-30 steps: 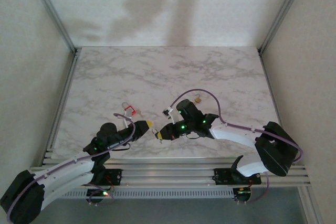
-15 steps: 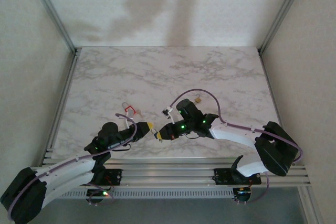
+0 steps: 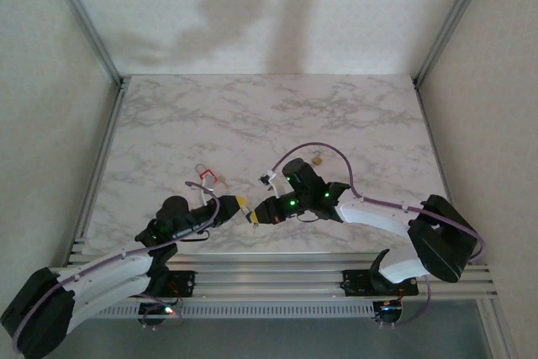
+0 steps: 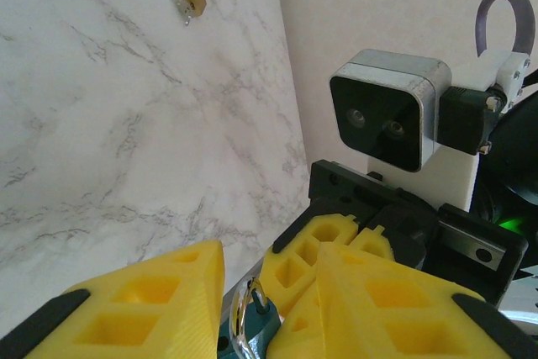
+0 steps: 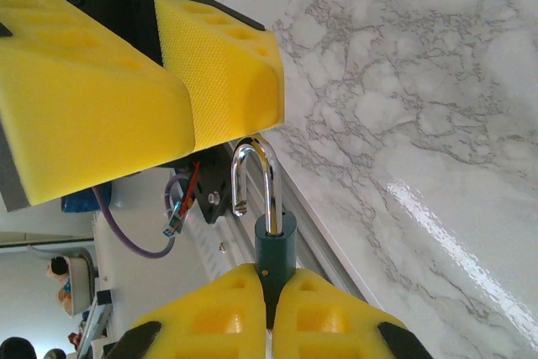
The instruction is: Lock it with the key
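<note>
- The right gripper [image 5: 271, 282] has its pads clamped on the body of the green padlock [image 5: 275, 245]. The shackle [image 5: 252, 161] points up at 12 o'clock in the right wrist view, offered out so the other arm can work on it.
- The shackle looks sprung: one leg is seated in the body, the other hangs free.
- The left gripper [image 4: 265, 292] is partly open, a finger on each side of the shackle, pinching nothing. It is probably lining up to press the shackle home.
- From above, the two grippers meet over the marble table [image 3: 252, 115] at 6 o'clock, near the front edge.
- Whether a key sits in the green padlock, I can't tell.
- A red padlock [image 3: 208, 176] lies at 10 to 11 o'clock of the left gripper. A brass padlock [image 3: 318, 159] lies at 1 to 2 o'clock of the right gripper. Both are apart from the action.
</note>
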`<action>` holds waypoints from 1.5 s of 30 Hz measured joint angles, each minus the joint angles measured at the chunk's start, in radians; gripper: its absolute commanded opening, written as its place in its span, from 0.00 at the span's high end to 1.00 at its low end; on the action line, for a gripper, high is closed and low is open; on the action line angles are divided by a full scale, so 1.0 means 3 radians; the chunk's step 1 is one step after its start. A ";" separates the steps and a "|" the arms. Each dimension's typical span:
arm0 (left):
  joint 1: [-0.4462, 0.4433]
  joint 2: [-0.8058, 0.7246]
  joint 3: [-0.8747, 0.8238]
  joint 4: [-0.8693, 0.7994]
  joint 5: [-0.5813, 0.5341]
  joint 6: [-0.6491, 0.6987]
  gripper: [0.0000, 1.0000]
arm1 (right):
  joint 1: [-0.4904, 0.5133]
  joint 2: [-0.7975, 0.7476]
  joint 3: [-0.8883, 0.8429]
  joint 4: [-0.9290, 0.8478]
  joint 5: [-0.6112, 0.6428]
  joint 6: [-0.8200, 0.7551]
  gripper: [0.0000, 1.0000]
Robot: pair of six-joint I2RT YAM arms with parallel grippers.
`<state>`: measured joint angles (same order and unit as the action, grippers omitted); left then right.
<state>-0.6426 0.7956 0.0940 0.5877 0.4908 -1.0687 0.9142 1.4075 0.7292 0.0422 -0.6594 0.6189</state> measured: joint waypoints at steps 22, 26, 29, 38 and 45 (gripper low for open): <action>-0.0038 0.0062 -0.0041 0.0130 0.0039 0.0047 0.74 | 0.0000 -0.0047 0.0001 0.0098 -0.0064 0.0074 1.00; -0.0053 0.0061 -0.0060 0.0165 0.0038 0.0027 0.77 | 0.0000 -0.0047 0.0001 0.0102 -0.0066 0.0085 1.00; -0.0057 0.0056 -0.0097 0.0215 0.0038 0.0009 0.79 | 0.0000 -0.0047 0.0001 0.0122 -0.0071 0.0098 1.00; -0.0057 0.0014 -0.0100 0.0247 0.0038 -0.0003 0.87 | 0.0000 -0.0047 0.0001 0.0161 -0.0076 0.0137 1.00; -0.0057 -0.0010 -0.0100 0.0251 0.0037 -0.0004 0.92 | -0.0001 -0.0047 0.0000 0.0172 -0.0085 0.0161 1.00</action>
<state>-0.6598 0.7925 0.0639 0.6628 0.5018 -1.0698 0.9138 1.3933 0.7292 0.0937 -0.6849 0.6674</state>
